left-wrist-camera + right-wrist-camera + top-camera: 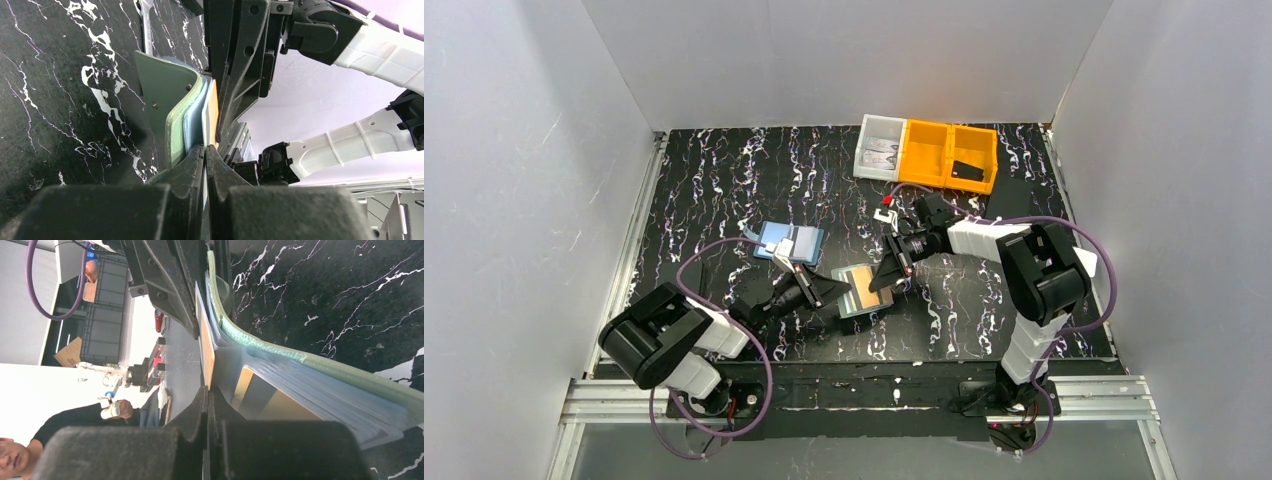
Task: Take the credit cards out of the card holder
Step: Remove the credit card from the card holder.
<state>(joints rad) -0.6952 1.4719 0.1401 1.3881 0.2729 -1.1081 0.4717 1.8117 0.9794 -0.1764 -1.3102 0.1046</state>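
The sage-green card holder (860, 303) is held open above the table between my two grippers. An orange credit card (865, 287) shows on its inner panel. My left gripper (832, 291) is shut on the holder's left edge; in the left wrist view its jaws (206, 150) pinch a thin pale layer beside the green cover (172, 100). My right gripper (894, 272) is shut on the orange card's edge (206, 347), beside the curled holder (280, 354). A tan card (285, 407) sits in a slot. A black card (967, 170) lies in the orange bin.
A light-blue flat rectangle with a dark stripe (790, 242) lies left of the holder. An orange two-part bin (931, 152) and a clear bin (879, 148) stand at the back. White walls close three sides.
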